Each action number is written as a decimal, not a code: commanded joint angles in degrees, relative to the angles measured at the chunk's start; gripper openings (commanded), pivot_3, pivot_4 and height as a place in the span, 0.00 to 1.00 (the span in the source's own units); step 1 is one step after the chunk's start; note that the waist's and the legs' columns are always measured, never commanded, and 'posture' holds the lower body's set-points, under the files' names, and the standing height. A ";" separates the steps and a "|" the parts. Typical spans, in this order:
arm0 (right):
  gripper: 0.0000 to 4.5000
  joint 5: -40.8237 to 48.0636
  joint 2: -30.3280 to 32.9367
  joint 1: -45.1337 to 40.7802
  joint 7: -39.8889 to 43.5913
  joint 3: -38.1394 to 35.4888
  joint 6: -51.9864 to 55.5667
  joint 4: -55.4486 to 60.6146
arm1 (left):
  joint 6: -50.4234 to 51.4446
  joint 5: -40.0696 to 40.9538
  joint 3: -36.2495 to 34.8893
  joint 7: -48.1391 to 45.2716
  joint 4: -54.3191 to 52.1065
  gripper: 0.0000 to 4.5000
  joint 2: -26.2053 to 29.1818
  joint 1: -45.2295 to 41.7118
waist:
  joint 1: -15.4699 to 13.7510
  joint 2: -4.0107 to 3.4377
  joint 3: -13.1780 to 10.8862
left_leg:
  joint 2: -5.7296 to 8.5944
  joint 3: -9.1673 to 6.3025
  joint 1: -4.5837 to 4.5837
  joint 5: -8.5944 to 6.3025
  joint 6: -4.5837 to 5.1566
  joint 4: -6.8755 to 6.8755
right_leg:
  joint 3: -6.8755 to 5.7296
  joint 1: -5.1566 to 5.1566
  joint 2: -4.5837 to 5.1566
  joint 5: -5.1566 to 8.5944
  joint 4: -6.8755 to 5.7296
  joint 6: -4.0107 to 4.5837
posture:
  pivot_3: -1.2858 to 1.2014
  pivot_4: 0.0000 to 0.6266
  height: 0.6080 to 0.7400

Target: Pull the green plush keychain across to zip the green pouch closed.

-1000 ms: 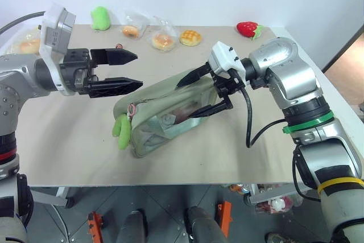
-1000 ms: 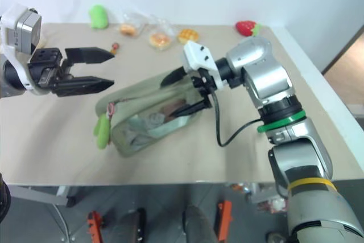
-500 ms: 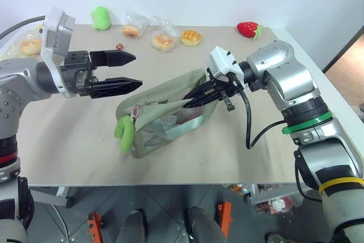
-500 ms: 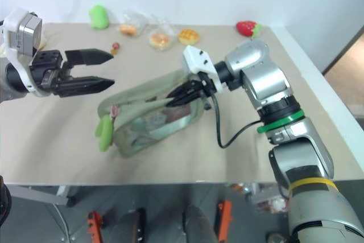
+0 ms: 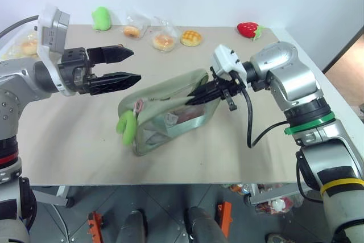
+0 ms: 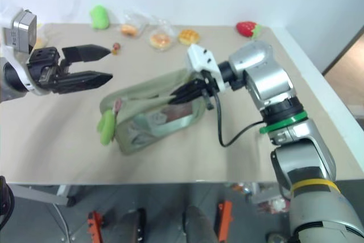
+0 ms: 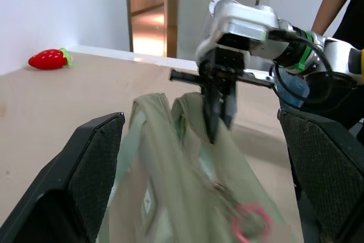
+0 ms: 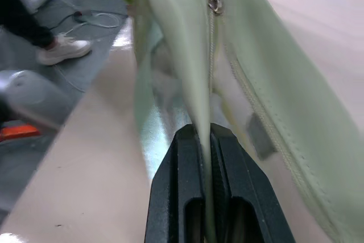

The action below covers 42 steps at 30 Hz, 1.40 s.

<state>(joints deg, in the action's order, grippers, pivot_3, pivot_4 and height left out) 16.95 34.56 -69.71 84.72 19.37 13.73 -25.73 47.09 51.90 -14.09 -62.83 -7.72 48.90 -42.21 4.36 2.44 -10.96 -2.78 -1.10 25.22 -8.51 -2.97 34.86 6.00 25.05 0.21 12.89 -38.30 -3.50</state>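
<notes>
The green pouch (image 5: 168, 112) lies on the beige tabletop (image 5: 74, 140), near its middle, and I take it as the landmark for all the places. The right claw (image 5: 193, 99) is closed on a fold of the pouch fabric at the pouch's right end; in the right wrist view the two black fingers (image 8: 185, 197) press a thin pale-green layer between them. The green plush keychain (image 5: 125, 127) hangs at the left end of the pouch, touching it, on a pinkish clasp (image 5: 138, 105). The left claw (image 5: 128, 65) is above and to the left of the pouch, not touching it, with its fingers wide apart and pointing toward the pouch. Through the clear window side of the pouch some small things are visible, but I cannot tell what they are. Behind the pouch, at the far edge of the tabletop, are a bigger green plush (image 5: 100, 17), several buns (image 5: 190, 37) in clear bags, and a red strawberry toy (image 5: 248, 29) well to the right.
</notes>
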 commanded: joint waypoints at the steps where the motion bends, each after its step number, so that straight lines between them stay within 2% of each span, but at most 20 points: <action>1: 0.00 -1.01 -0.94 -6.42 -3.98 -5.65 -0.69 -4.37 | -1.08 0.82 -2.19 0.50 -0.78 1.00 -0.07 0.29 | 0.00 0.00 0.00 | 0.00 -0.01 0.00 0.01 -0.02 0.01 | 0.00 -0.01 0.00 -0.02 0.00 0.00 | 0.52 0.24 1.00; 8: 0.00 -2.88 -2.52 -8.44 -3.61 -6.94 -1.29 -6.27 | -1.92 -0.17 -1.50 0.93 0.28 1.00 -0.83 0.67 | -0.01 -0.01 0.00 | -0.01 -0.03 0.03 0.01 -0.02 -0.05 | -0.02 0.01 -0.01 0.00 0.00 -0.02 | 0.52 0.24 1.00; 14: 0.00 -3.26 -3.04 -3.52 -1.91 -5.76 -0.78 -1.02 | -1.93 0.43 -2.92 1.42 0.46 1.00 -0.03 1.07 | -0.01 0.00 0.00 | -0.01 -0.06 0.06 0.00 -0.02 -0.11 | -0.03 0.05 -0.02 0.01 0.00 -0.02 | 0.52 0.24 1.00; 23: 0.00 -4.18 -6.51 -0.37 -6.69 -6.68 2.81 0.65 | -0.51 2.17 -7.20 3.02 0.39 1.00 2.53 1.48 | 0.12 0.00 0.00 | -0.02 -0.07 0.03 0.02 -0.03 -0.08 | -0.04 0.05 -0.04 -0.01 -0.05 0.00 | 0.52 0.24 1.00; 24: 0.15 -4.33 -6.92 -0.57 -7.56 -6.93 2.97 0.15 | -0.31 2.43 -7.52 3.09 0.29 1.00 2.76 1.67 | 0.12 0.00 0.00 | -0.02 -0.07 0.02 0.02 -0.04 -0.07 | -0.04 0.04 -0.03 -0.02 -0.05 0.01 | 0.52 0.24 1.00; 25: 0.21 -4.24 -7.05 -0.56 -7.78 -7.13 3.20 0.17 | -0.08 2.72 -7.86 3.18 0.02 1.00 2.93 1.94 | 0.12 0.00 0.00 | -0.02 -0.06 0.01 0.03 -0.04 -0.07 | -0.04 0.04 -0.03 -0.03 -0.06 0.02 | 0.52 0.24 1.00; 29: 0.54 -3.63 -6.86 -1.23 -7.58 -8.04 3.12 -0.30 | 0.26 3.05 -8.55 3.84 -0.21 1.00 3.10 2.94 | 0.09 0.00 0.00 | -0.02 -0.06 0.01 0.04 -0.05 -0.04 | -0.04 0.01 -0.03 -0.03 -0.06 0.01 | 0.52 0.24 1.00; 30: 0.59 -3.60 -6.80 -1.49 -7.56 -8.33 3.05 -0.52 | 0.23 3.02 -8.55 3.97 -0.20 1.00 3.08 3.12 | 0.08 0.00 0.00 | -0.02 -0.06 0.01 0.04 -0.05 -0.04 | -0.04 0.01 -0.03 -0.03 -0.06 0.00 | 0.52 0.24 1.00; 31: 0.70 -3.55 -6.66 -2.04 -7.32 -8.72 3.22 -1.04 | 0.19 2.91 -8.40 4.02 -0.13 1.00 3.02 3.29 | 0.08 0.00 0.00 | -0.02 -0.06 0.01 0.04 -0.05 -0.04 | -0.04 0.01 -0.03 -0.03 -0.06 0.00 | 0.52 0.24 1.00; 35: 0.99 -3.42 -6.07 -4.33 -7.02 -10.23 2.85 -3.37 | -0.07 2.44 -7.65 3.84 0.27 1.00 2.70 3.71 | 0.08 -0.01 0.00 | -0.02 -0.06 0.01 0.04 -0.05 -0.05 | -0.05 0.02 -0.03 -0.03 -0.06 0.00 | 0.52 0.24 1.00; 42: 0.99 -3.11 -4.58 -3.79 -3.94 -10.56 2.32 -2.30 | -0.23 2.09 -7.05 3.79 0.98 1.00 2.53 3.17 | 0.08 -0.01 0.00 | -0.02 -0.06 0.01 0.04 -0.05 -0.06 | -0.06 0.03 -0.03 -0.02 -0.06 -0.01 | 0.52 0.24 1.00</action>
<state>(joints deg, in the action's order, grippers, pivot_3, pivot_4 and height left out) 13.09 28.55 -72.51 79.91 10.86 16.80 -29.68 47.59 53.96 -20.30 -59.04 -6.20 50.61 -38.29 4.45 2.43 -10.96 -2.80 -1.16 25.23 -8.47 -3.03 34.80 5.94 25.07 0.18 12.87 -38.35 -3.51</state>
